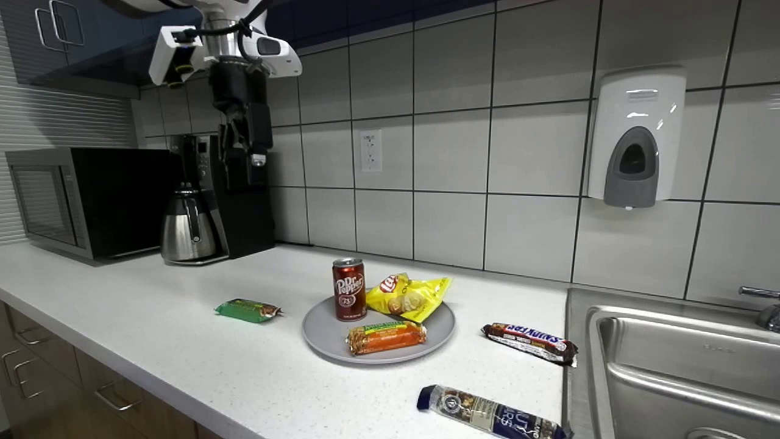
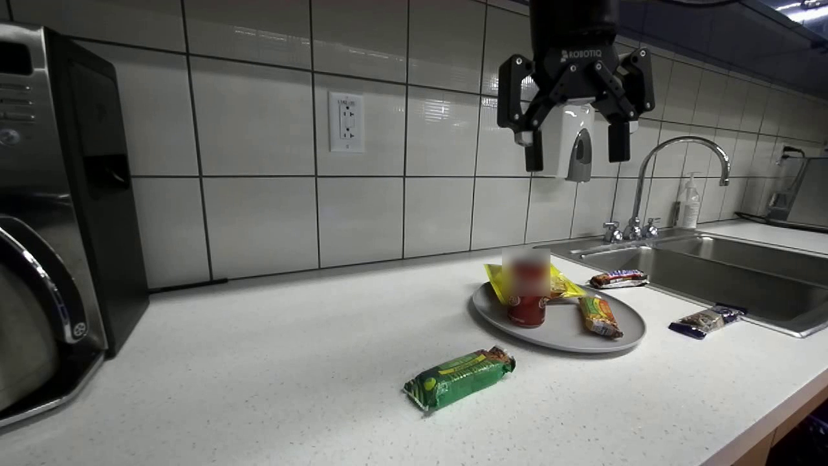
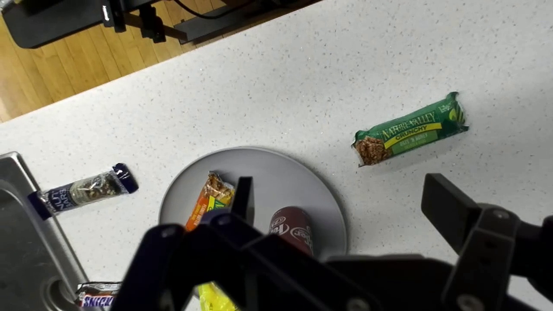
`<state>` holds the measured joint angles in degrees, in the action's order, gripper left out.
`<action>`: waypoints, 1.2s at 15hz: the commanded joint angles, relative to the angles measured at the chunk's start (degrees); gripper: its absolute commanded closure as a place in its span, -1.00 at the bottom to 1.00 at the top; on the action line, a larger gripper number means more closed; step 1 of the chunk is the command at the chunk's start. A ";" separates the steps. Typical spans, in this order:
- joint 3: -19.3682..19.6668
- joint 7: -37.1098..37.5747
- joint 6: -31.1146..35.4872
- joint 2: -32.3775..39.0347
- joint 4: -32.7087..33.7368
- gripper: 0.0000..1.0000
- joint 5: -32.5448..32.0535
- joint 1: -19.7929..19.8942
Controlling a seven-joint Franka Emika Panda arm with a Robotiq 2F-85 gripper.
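Crinkled film, satin steel

Glossy, crinkled plastic film wraps the Nature Valley Oats 'n Honey bar (image 3: pixel 408 133) and the Lay's bag (image 1: pixel 409 297). The Dr Pepper can (image 1: pixel 349 291) is smooth, shiny metal; the plate (image 3: pixel 283 181), smooth and matt. The sink (image 1: pixel 688 347) is satin-sheened stainless steel, the wall tiles (image 2: pixel 255 116) glossy, the table (image 2: pixel 272 349) smooth and finely speckled.

Remotely, I find the red can (image 2: pixel 527 312) blurred on top at four o'clock in an exterior view, the nut bar (image 1: pixel 487 414) edge-clipped at five in an exterior view, the yellow bag (image 3: pixel 216 299) partly behind my gripper (image 3: pixel 340 201) at seven in the wrist view.
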<state>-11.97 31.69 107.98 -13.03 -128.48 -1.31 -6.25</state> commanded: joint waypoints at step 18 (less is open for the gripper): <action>0.26 -0.74 0.55 1.86 0.75 -1.00 0.95 -0.73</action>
<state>-11.43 31.58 107.95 -11.05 -127.72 -1.35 -6.43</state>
